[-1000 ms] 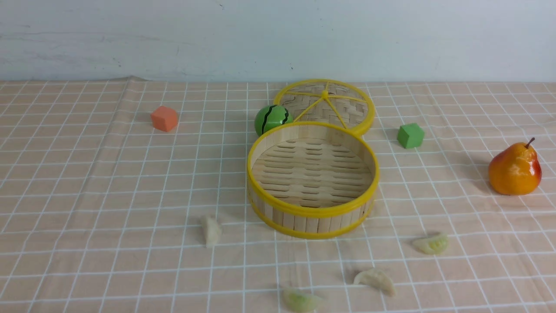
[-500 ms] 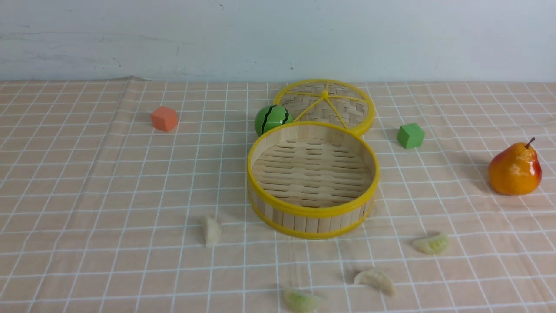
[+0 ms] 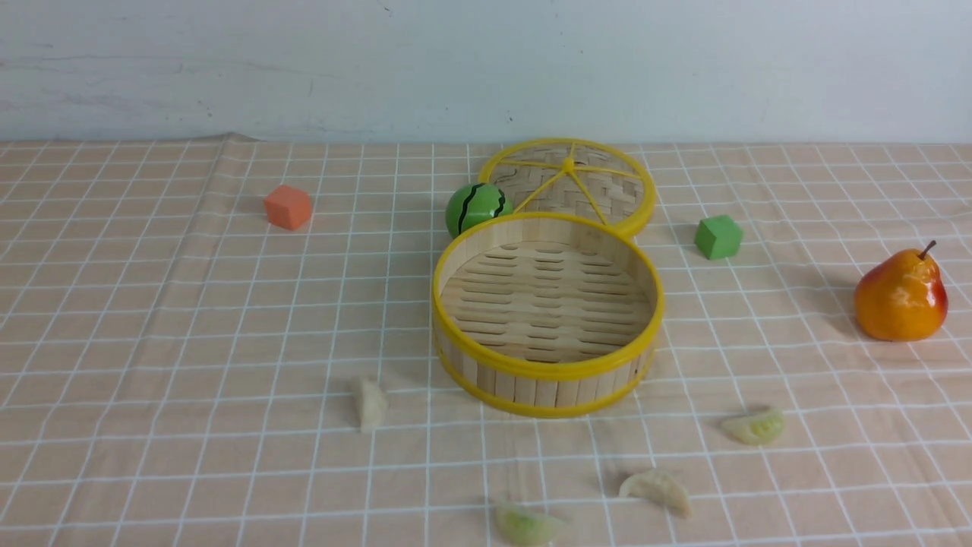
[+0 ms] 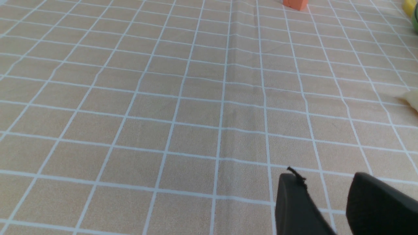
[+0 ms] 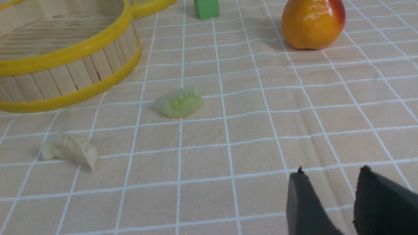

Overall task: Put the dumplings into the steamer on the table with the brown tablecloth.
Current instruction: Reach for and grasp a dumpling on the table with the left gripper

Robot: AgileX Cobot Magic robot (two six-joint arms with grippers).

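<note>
The steamer (image 3: 547, 374) stands empty at the middle of the table, on the brown tablecloth (image 3: 152, 319). Four dumplings lie on the cloth in front of it: one cream dumpling at its near left (image 3: 370, 403), one greenish at the near right (image 3: 753, 427), one cream (image 3: 657, 490) and one greenish (image 3: 525, 524) at the front edge. Neither gripper shows in the front view. My left gripper (image 4: 325, 182) is open and empty over bare cloth. My right gripper (image 5: 331, 176) is open and empty, short of a greenish dumpling (image 5: 180, 101) and a cream one (image 5: 70, 150) near the steamer (image 5: 65, 52).
The flat woven lid (image 3: 569, 182) lies behind the steamer, with a green watermelon ball (image 3: 476, 207) beside it. An orange cube (image 3: 288, 207) sits at the back left, a green cube (image 3: 717, 236) at the back right, and a pear (image 3: 900, 296) at the far right.
</note>
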